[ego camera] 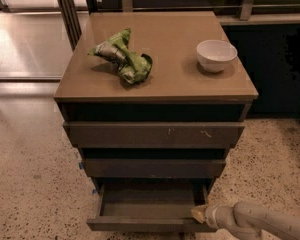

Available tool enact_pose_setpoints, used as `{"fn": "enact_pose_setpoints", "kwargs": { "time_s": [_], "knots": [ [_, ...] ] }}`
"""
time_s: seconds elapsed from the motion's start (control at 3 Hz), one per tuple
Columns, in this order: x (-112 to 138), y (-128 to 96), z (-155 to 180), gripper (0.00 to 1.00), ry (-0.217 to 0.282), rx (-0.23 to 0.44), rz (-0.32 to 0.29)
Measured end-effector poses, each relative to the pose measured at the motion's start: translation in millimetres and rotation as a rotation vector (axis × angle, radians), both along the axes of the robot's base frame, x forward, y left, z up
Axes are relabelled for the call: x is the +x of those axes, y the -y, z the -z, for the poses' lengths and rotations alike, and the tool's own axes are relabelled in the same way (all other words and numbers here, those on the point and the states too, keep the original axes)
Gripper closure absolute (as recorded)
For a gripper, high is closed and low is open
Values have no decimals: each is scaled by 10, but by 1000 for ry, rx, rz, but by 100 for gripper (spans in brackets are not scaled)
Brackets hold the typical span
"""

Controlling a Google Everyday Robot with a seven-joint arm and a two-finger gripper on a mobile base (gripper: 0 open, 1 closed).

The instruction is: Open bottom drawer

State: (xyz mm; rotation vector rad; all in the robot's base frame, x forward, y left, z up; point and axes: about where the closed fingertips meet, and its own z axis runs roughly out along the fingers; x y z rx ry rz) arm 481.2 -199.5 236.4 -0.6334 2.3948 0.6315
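A smooth, off-white tubular arm (262, 222) at lower right ends in a yellowish-tan end effector (200, 213).

bottom drawer (149, 207) out, box open from above, middle drawer (152, 168) overhanging, pincer (200, 214) at its right front corner

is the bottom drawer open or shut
Open: the bottom drawer stands pulled out from the cabinet, its bare inside showing. The claw sits at its front right corner.

Cabinet top (175, 86): crumpled bag (121, 56) on left half, bowl (216, 54) on right half, well apart. Beneath: top drawer (154, 134), middle drawer (154, 167), then bottom drawer (147, 223), standing out farthest forward. Gripper (200, 213) at bottom drawer's front right corner; arm (260, 221) enters from lower right.
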Motion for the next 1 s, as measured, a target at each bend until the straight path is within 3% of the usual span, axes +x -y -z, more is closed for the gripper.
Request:
{"fn": "enact_pose_setpoints", "kwargs": {
  "time_s": [0.33, 0.67, 1.0],
  "knots": [
    [14, -10, -38, 12, 7, 0, 2],
    [14, -11, -38, 0, 6, 0, 1],
    [14, -12, -38, 0, 6, 0, 1]
  ]
}}
